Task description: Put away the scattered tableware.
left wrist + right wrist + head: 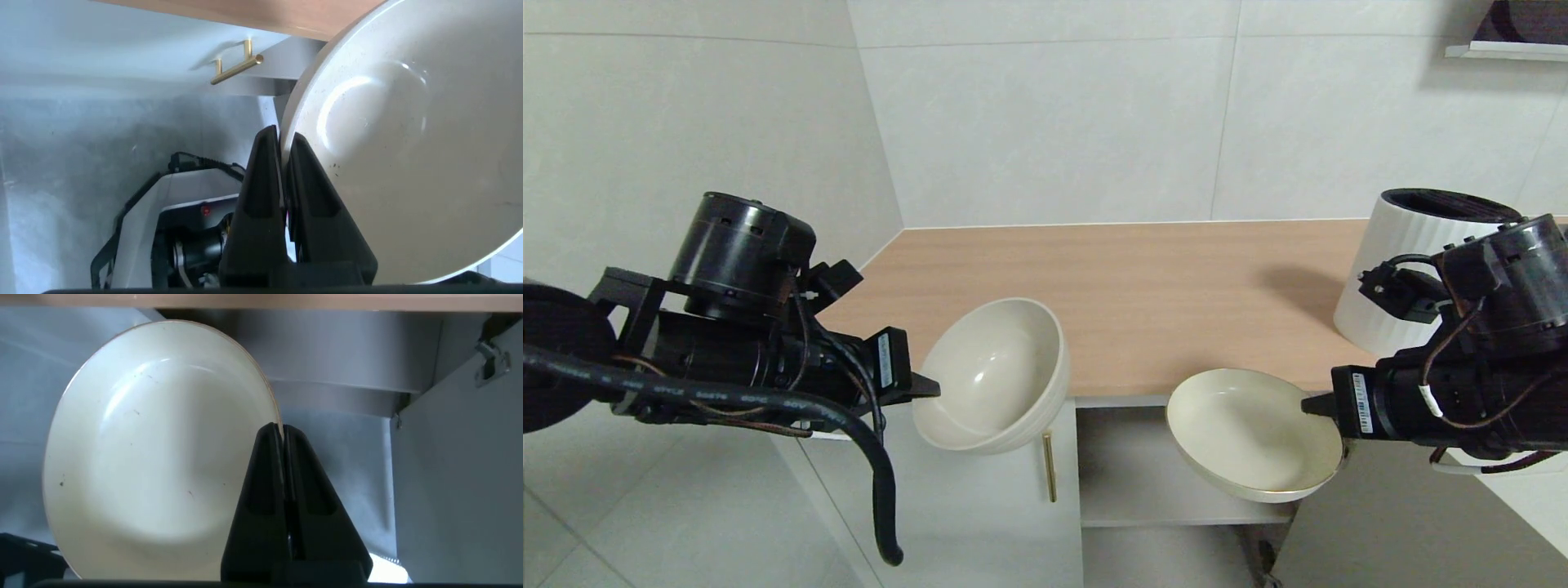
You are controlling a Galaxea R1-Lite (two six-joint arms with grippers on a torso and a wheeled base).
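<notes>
Cream bowl, cream plate, tan wood-grain counter.

A wooden countertop runs along a wall of pale tiles that turns a corner at the far left. At the right of the countertop stands a white ribbed pot, upright, with a dark inside. High on the far right wall, a small shelf carries a dark object. Below the near edge of the countertop, a white cabinet door bears a slim gold handle. Just right of the door, an open compartment shows a pale shelf.
</notes>
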